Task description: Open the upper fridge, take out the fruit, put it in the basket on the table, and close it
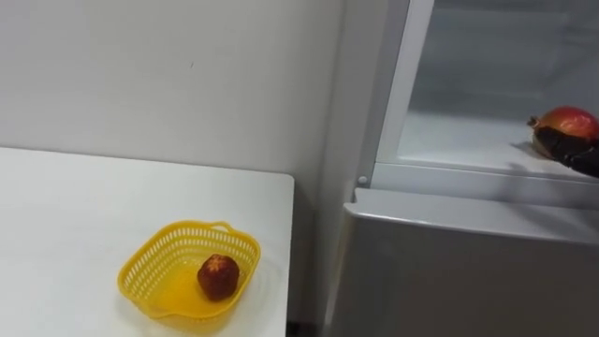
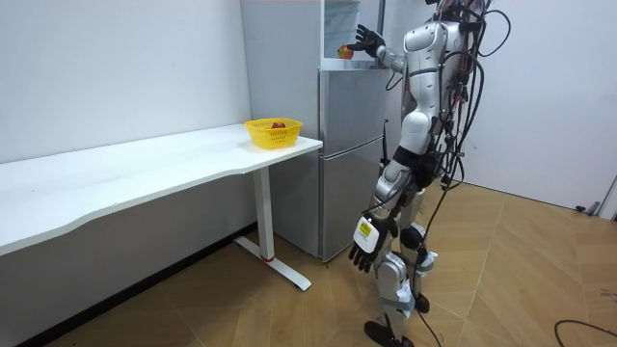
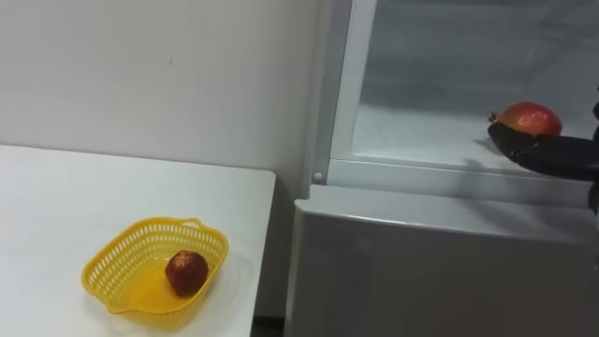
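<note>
A red and yellow fruit [image 1: 566,123] lies on the white shelf [image 1: 449,140] of the open upper fridge compartment, at the right edge of the eye views. My right hand [image 3: 547,152] reaches in from the right. Its dark fingers lie along the near, lower side of the fruit and look spread rather than curled in the room view, where the right hand [image 2: 363,40] is raised at the fridge top beside the fruit [image 2: 344,50]. My left hand [image 2: 364,248] hangs relaxed by my leg. I stand upright facing the fridge.
A yellow plastic basket [image 1: 140,267] sits near the right end of the white table [image 1: 65,206], with a dark red fruit [image 1: 218,276] inside. The grey lower fridge door [image 1: 449,271] is closed, just right of the table. A white wall stands behind.
</note>
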{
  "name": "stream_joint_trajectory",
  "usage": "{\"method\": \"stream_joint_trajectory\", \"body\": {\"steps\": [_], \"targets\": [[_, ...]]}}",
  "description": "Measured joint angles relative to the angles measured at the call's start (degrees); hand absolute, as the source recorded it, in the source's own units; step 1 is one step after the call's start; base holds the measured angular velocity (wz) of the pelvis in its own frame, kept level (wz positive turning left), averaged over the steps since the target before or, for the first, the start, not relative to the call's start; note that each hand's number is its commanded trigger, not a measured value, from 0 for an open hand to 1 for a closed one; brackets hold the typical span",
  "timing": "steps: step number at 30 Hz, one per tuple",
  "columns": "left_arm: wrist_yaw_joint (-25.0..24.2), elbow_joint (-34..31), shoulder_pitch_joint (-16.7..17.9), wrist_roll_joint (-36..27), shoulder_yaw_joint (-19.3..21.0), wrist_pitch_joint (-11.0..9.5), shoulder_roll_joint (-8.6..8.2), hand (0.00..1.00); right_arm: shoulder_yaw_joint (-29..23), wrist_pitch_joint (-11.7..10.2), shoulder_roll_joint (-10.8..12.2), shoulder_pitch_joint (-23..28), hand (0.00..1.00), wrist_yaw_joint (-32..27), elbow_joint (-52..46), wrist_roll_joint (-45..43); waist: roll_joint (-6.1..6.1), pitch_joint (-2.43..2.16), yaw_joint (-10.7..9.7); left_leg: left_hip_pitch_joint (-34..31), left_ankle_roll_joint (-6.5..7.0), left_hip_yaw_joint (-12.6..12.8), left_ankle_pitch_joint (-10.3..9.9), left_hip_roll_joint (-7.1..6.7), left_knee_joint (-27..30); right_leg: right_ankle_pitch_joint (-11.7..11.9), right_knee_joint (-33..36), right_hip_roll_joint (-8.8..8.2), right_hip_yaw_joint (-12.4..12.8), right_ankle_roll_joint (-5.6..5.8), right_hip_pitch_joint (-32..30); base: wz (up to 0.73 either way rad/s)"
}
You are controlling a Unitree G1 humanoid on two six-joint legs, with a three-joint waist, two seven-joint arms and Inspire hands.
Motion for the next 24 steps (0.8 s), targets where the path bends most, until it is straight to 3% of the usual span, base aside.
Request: {"method": "stream_joint_trajectory", "body": {"steps": [11, 20, 24], "targets": [[-0.3, -0.1, 0.4, 0.2, 0.0, 0.5, 0.39, 0.00, 0.4, 1.8, -3.5, -1.5, 0.00, 0.3, 3.7, -2.2, -0.21, 0.13, -0.2, -0.8, 0.00, -0.4, 0.0, -0.03, 0.2, 0.0, 0.3, 0.01, -0.2, -0.02, -0.5, 0.01], [-0.2, -0.1, 0.4, 0.7, 0.1, 1.4, 0.42, 0.00, 0.4, 2.3, -3.6, -1.6, 0.00, 0.3, 6.1, -4.5, -0.59, 0.34, 0.1, -0.4, 0.00, -0.5, 0.0, -0.03, 0.3, -0.1, 0.5, -0.02, -0.2, -0.08, -0.5, 0.00], [-0.2, -0.1, 0.4, 0.6, 1.2, 1.4, 0.43, 0.00, 0.5, 2.4, -3.8, -4.0, 0.00, 0.8, 9.5, -4.3, -0.88, 0.49, 0.0, -0.4, -0.02, -0.6, 0.0, -0.04, 0.3, -0.3, 0.6, -0.03, -0.2, -0.33, -0.5, 0.00]]}}
